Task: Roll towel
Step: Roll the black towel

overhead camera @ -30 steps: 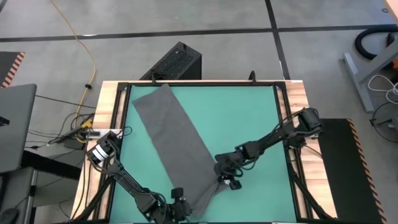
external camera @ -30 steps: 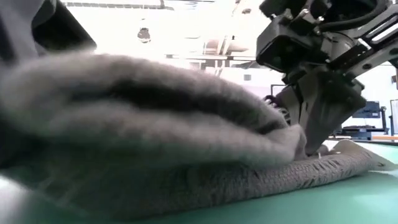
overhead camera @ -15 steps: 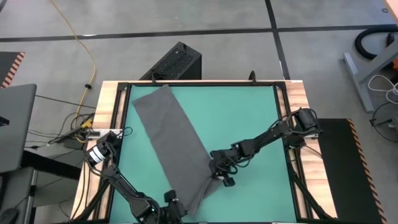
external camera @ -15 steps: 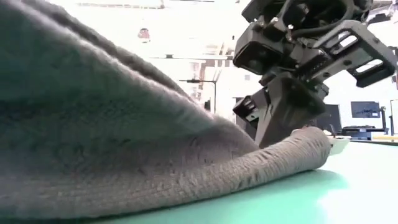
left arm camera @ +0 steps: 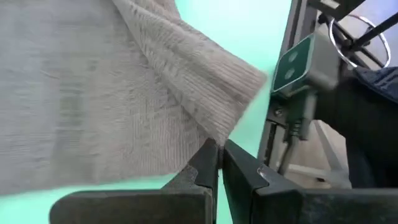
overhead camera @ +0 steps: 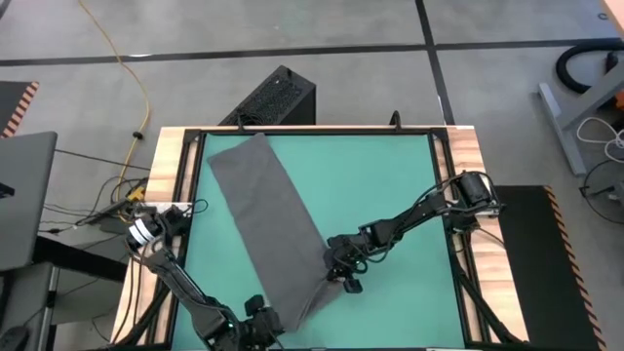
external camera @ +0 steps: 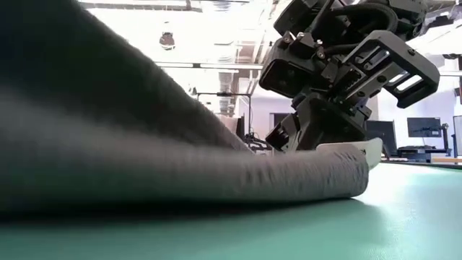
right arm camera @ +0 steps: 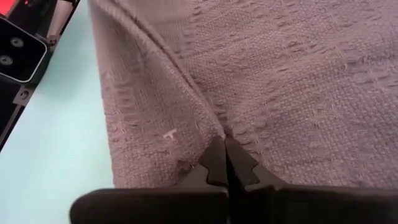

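Pinching the towel (overhead camera: 273, 219) edge at lower centre, both the left tool (left arm camera: 217, 163) and right tool (right arm camera: 225, 155) are needing level, matched travel.

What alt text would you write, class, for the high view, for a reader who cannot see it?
A long dark grey towel lies diagonally on a teal green mat, its near end gripped by two robot arms. The left end effector is shut on one near corner, the right end effector on the other.
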